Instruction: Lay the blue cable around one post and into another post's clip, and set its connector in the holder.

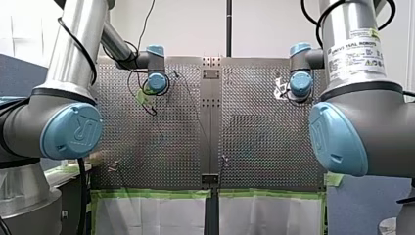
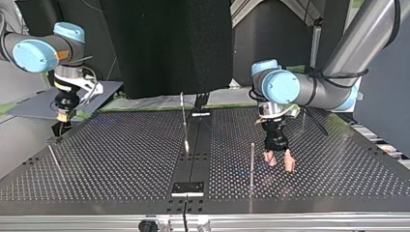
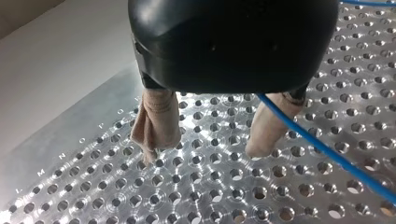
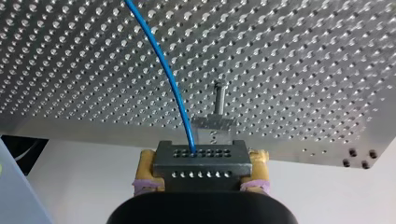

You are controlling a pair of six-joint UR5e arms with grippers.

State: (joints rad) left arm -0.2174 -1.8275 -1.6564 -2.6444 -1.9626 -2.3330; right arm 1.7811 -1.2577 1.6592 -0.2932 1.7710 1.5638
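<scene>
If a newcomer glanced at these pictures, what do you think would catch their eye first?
First, the blue cable, arcing over the perforated table from the metal connector clamped in my right end effector at the table's edge. Next, my left end effector, open and low over the table beside a thin post, right of the top view's middle.
</scene>
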